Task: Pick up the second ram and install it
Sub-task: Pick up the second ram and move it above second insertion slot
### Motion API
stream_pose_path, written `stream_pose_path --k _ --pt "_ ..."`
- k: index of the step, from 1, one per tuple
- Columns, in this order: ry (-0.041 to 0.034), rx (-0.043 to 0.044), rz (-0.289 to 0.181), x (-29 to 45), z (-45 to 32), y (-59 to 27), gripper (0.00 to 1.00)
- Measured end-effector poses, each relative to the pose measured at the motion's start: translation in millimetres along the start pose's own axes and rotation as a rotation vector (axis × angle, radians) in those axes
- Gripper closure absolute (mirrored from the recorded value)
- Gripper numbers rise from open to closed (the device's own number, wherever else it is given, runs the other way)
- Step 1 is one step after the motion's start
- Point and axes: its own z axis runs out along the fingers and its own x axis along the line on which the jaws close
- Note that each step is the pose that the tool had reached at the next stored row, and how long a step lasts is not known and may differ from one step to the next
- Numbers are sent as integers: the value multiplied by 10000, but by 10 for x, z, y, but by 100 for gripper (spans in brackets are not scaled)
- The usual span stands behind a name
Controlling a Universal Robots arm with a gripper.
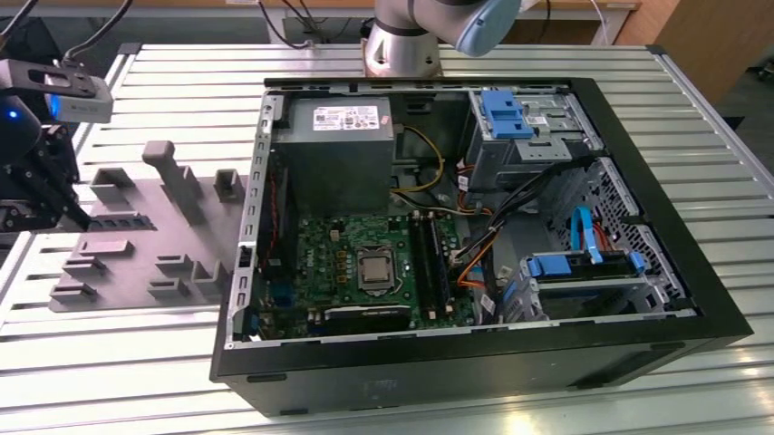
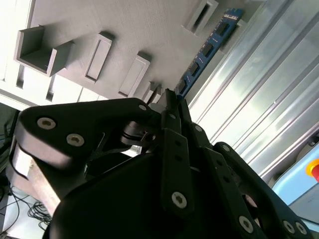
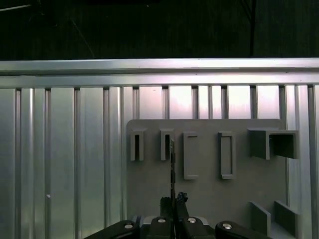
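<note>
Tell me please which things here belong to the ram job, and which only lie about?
Job in hand:
second ram
gripper, shut on it
black motherboard slots
gray holder tray

Lying about:
power supply
blue drive-bay clips
processor socket

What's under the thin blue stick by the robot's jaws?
The grey tray with its slots lies under the ram stick. The jaws of the gripper cover the stick's near end, so what sits below that end is hidden.
</note>
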Motion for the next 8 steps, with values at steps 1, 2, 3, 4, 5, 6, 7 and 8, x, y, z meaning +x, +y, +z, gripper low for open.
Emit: stream_pose_path --k 1,2,3,4,5,6,7,8 --pt "0 0 0 0 -17 1 86" --pt "-1 0 0 0 -36 1 86" --pt "-1 0 0 -1 -55 1 86" --pt "-1 1 0 -1 -73 1 86" --pt "0 0 0 -1 -92 1 86" --pt "0 0 0 -2 -107 2 86" --pt "0 0 0 -2 -117 1 86" --pt "-1 1 0 -2 -117 1 86"
